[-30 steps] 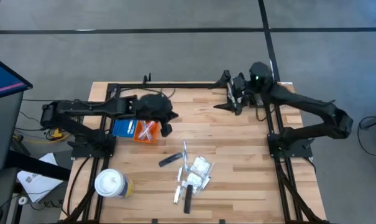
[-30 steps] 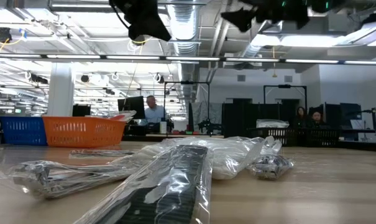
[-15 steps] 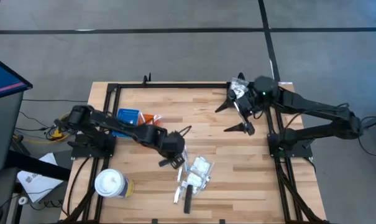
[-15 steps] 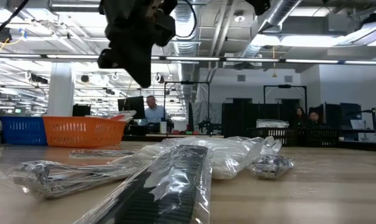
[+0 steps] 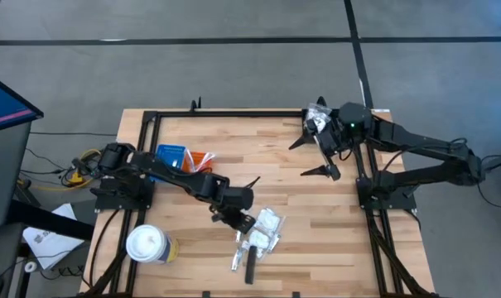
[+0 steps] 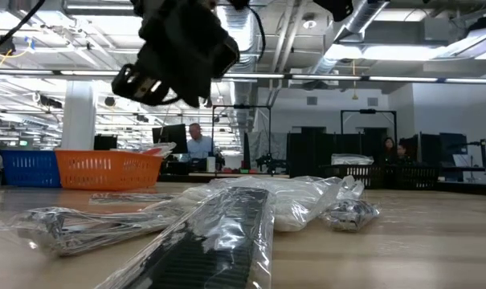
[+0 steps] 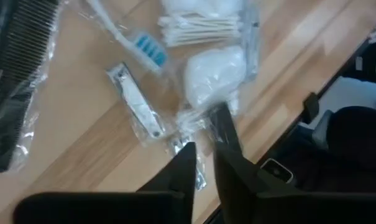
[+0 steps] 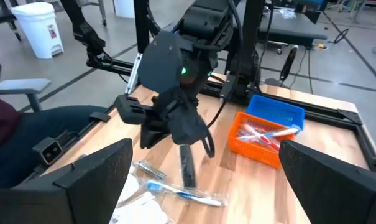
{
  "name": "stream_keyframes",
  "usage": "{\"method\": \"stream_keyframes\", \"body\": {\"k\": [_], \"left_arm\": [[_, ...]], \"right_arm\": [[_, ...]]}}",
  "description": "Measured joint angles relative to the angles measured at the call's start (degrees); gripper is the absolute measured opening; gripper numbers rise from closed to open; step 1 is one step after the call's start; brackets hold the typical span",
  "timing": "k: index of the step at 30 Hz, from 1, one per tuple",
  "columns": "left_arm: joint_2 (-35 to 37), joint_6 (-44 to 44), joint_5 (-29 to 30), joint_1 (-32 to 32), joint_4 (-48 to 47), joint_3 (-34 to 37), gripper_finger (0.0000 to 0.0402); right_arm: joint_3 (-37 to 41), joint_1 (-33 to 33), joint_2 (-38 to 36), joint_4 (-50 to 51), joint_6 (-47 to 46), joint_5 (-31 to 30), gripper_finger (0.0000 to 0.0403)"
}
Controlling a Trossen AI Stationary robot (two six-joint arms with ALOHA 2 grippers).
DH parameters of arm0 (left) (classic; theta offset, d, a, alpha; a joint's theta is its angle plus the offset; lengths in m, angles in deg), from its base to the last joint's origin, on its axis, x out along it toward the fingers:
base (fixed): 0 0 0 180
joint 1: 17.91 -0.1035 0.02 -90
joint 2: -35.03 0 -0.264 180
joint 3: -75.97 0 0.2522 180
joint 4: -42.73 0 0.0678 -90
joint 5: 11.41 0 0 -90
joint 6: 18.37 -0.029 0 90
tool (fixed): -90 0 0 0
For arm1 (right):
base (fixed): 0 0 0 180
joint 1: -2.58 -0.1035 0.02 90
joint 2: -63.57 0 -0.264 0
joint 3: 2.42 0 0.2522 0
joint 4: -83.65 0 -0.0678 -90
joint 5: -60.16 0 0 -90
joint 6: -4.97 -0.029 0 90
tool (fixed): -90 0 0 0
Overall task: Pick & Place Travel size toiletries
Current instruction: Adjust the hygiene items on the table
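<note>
Left claw (image 5: 238, 217), fingers seemingly narrow and empty, hovers just beside the toiletry packets (image 5: 262, 230).

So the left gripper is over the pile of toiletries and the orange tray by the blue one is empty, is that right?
Not quite. The left gripper does hang over the pile of toiletries, and the orange tray does sit beside the blue tray, but it is not empty: the right wrist view shows thin toothbrush-like sticks already lying in it.
</note>
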Motion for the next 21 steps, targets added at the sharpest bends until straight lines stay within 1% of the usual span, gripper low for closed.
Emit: {"method": "stream_keyframes", "body": {"k": [3,5,8,13,21], "left_arm": [[-0.9,0.2,-0.4,-0.5,2.3,0.0,0.0085],[-1.0,0.2,-0.4,-1.1,1.8,0.1,0.0102],[-1.5,-0.4,-0.2,-2.1,2.6,0.0,0.0116],[-1.8,-0.9,2.2,-2.3,2.7,0.1,0.0112],[-2.6,0.8,10.7,0.5,2.4,-0.3,0.0107]], "right_arm": [[0.0,1.1,0.0,0.3,0.9,0.0,0.0399],[0.0,2.1,0.0,0.6,1.5,0.0,0.0398],[0.0,3.4,0.0,1.0,2.0,0.0,0.0396],[0.0,5.4,0.0,0.8,3.0,0.1,0.0398],[0.0,8.5,0.0,-1.7,3.7,0.2,0.0396]]}}
